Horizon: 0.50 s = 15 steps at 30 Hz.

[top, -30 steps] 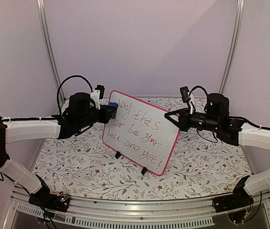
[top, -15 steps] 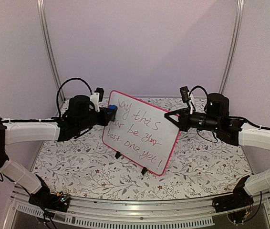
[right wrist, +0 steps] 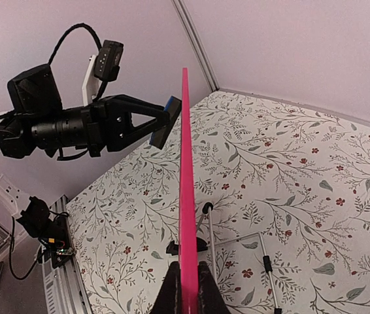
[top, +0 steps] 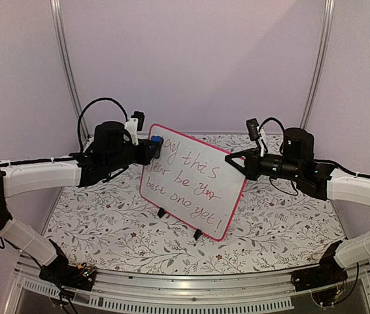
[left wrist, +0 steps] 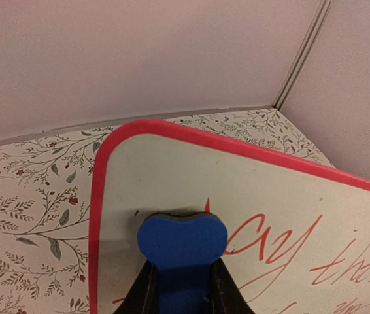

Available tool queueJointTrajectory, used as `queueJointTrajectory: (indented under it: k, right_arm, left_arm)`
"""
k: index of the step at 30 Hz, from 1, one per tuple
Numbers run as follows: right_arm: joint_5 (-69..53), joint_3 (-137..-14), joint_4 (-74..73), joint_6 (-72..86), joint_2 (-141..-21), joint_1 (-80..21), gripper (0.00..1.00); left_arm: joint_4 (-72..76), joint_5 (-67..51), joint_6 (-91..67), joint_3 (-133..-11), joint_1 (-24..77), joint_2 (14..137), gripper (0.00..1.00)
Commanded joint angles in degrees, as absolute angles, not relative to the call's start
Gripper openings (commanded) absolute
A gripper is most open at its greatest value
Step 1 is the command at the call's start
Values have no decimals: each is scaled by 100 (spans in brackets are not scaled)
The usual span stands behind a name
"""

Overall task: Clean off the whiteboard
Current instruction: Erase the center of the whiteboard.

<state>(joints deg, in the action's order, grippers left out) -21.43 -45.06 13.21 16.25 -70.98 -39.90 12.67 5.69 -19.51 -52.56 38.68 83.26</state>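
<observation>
Glossy whiteboard [top: 191,186] looks light, stiff, tippy: right pincer [top: 229,159] clamps its frame at 2 o'clock, left pincer [top: 152,145] grips eraser [left wrist: 182,243] at 11 o'clock corner.

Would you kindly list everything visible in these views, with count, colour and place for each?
whiteboard: one, white with a pink-red frame and red handwriting, standing mid-table.
feet: two, black, under the board's lower edge, on the table.
eraser: one, blue, against the board's upper corner on the left arm's side.
table: one, white with a leaf-and-flower print, under the board.
rails: two, grey, running up the back walls.
left gripper: one, black, shut on the eraser.
right gripper: one, black, shut on the board's edge on the right arm's side.
</observation>
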Motion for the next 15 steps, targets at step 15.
queueJointTrajectory:
  k: [15]
  right_arm:
    - [-2663,-4403,747,1222,-7251,-4236,0]
  left_arm:
    - [1211,592,-1659,-5810,3960,8476,14]
